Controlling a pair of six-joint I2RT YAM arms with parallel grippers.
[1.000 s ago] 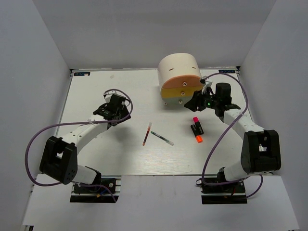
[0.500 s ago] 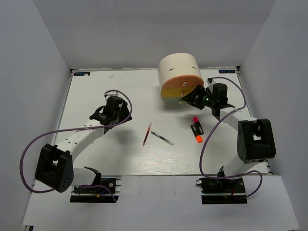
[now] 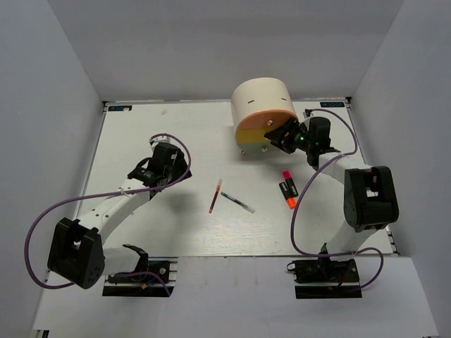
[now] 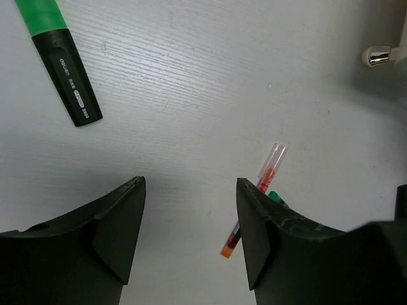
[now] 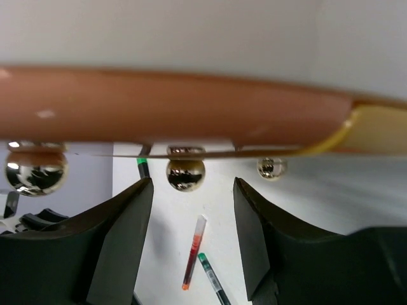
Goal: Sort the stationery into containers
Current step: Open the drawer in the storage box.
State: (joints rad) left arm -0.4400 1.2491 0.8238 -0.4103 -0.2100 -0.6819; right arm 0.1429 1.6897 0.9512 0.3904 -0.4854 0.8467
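Orange drawer front (image 5: 178, 101) crosses the upper part of the view from my right pincer (image 5: 192, 184). Its fingers stand apart on either side of a shiny round knob (image 5: 184, 175) without touching it; which drawer that knob belongs to I cannot tell. The cream organiser (image 3: 262, 98) stands toward the far edge of the table (image 3: 141, 127). My left pincer (image 4: 191, 184) hangs wide over bare table, holding nothing, with a green-capped highlighter (image 4: 67, 70) off to one side and the red pen (image 4: 267, 175) just beside one finger. The clear pen (image 3: 237, 203) lies next to the red pen, and the pink and orange highlighters (image 3: 285, 188) lie together in front of the organiser.
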